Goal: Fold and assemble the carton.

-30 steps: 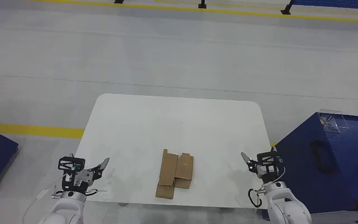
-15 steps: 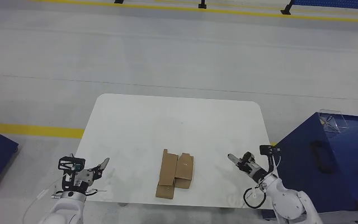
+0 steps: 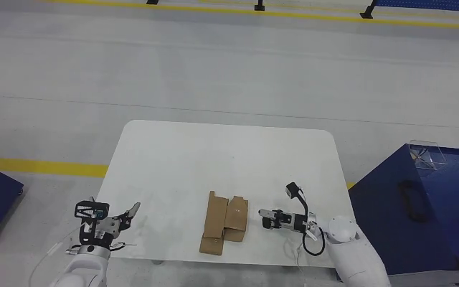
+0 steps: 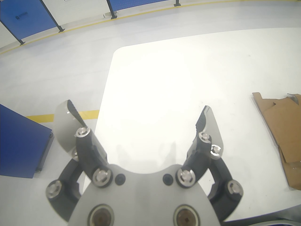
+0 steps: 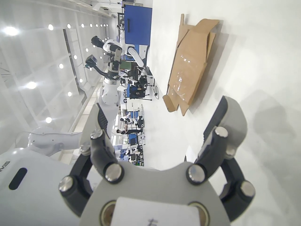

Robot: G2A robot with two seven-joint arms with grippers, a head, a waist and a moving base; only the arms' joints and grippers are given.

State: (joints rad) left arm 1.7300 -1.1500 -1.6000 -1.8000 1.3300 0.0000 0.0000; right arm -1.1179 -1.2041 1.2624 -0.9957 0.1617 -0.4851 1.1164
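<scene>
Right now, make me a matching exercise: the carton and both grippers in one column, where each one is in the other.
1. carton
2. left gripper
3. right gripper

A. open, close beside the carton's right side, not touching it
B. lying flat on the table, near its front edge
C. open, at the table's front left corner

Pairs: 1-B, 2-C, 3-A

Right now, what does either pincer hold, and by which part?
Nothing: left pincer and right pincer are open, clear of the flat carton on the table.
</scene>
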